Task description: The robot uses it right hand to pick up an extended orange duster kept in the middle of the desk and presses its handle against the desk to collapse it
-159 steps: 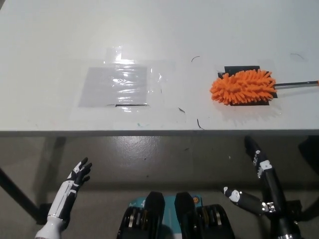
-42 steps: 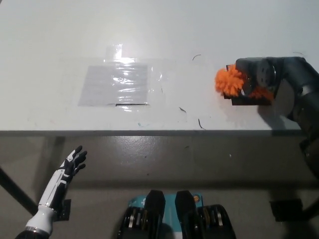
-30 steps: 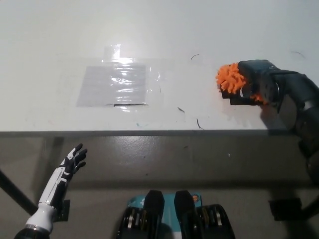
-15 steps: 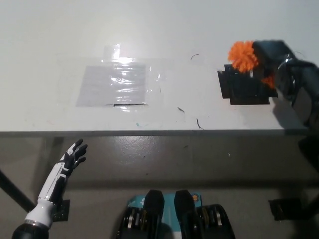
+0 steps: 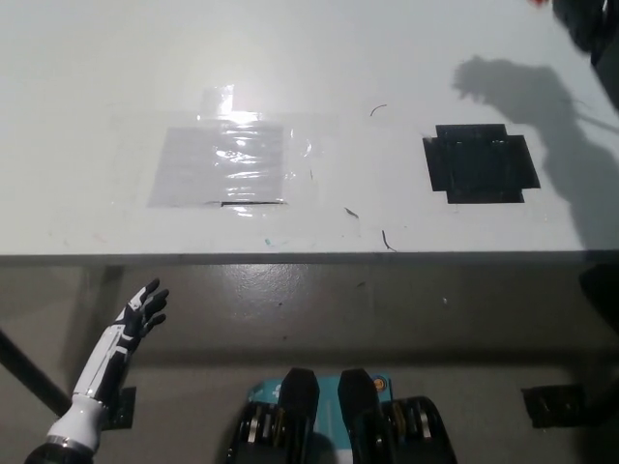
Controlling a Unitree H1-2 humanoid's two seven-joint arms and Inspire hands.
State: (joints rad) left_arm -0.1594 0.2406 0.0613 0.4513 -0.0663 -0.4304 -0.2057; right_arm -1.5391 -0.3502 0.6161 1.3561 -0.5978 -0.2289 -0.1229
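**Operator:** Where is the duster?

**Technician:** Almost entirely out of frame. Only a faint orange sliver of the duster shows at the top edge, touching the dark shape of the right arm in the top right corner. It is not on the desk. A shadow falls on the surface beyond the bare black tape patch.

**Operator:** Is the right hand gripping it?

**Technician:** Yes; the hand is holding it up off the desk.

**Operator:** Handling properties?

**Technician:** Judged as light. The head is soft and compressible and gives a poor hold. The telescoping handle is thin, stiff and probably smooth, so it may slip when loaded endwise. Grasp the handle close to the head, keep it upright, and press its tip straight down on bare desk.

**Operator:** Other items?

**Technician:** A clear plastic sheet is taped left of the patch, well apart. The left hand rests below the desk edge at lower left, fingers spread, holding nothing.
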